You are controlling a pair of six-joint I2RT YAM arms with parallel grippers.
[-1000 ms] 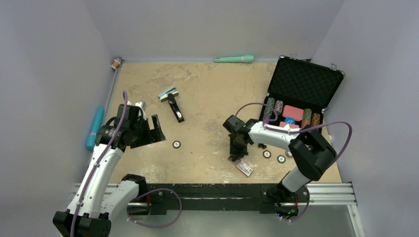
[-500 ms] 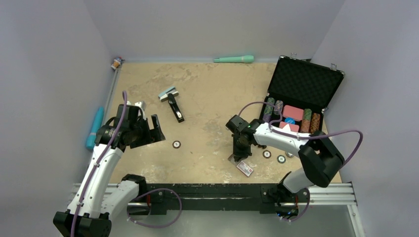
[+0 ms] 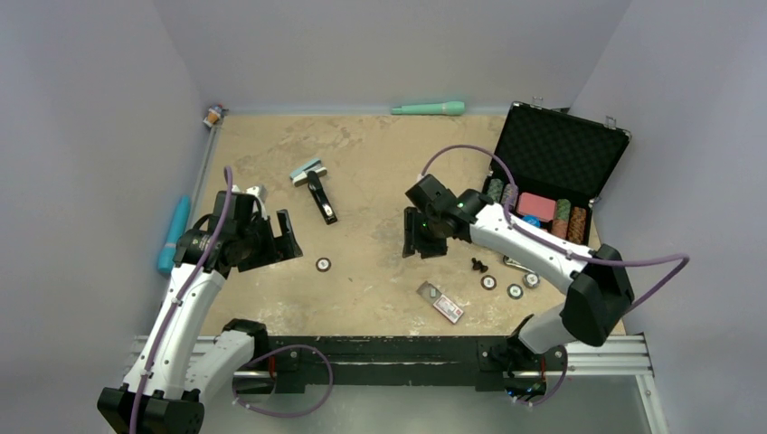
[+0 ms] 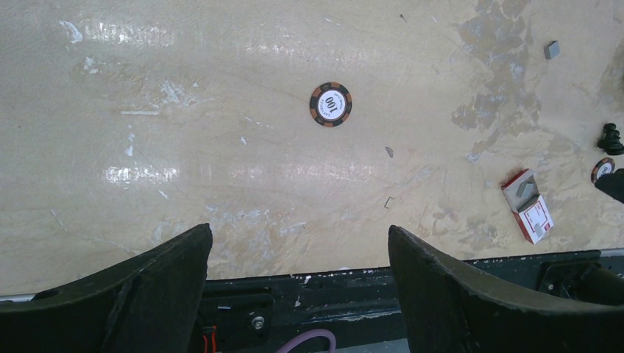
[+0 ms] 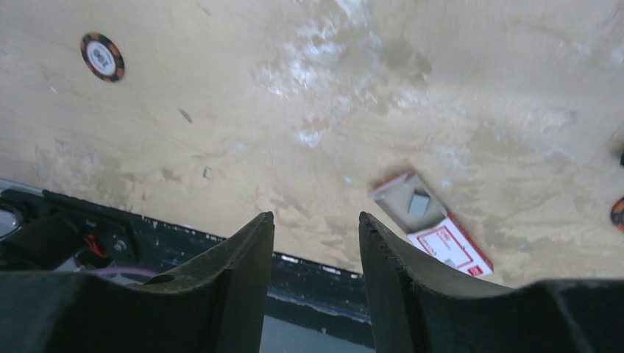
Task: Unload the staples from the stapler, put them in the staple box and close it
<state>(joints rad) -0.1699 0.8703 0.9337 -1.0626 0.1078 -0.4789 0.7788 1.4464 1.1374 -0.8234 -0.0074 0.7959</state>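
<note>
The slim black stapler lies on the table left of centre, its far end beside a small teal and white item. It shows in neither wrist view. My left gripper is open and empty, near and left of the stapler; its fingers spread wide over bare table in the left wrist view. My right gripper is open and empty, at mid-table to the right of the stapler. A red and white staple box lies open near the front edge, also seen in the right wrist view.
An open black case with poker chips stands at the right. Loose chips and a small black piece lie on the table. A teal stick lies at the back wall, a blue one at the left.
My right gripper has lifted away from the staple box and moved toward the far side and left. The left arm and stapler have not moved.
</note>
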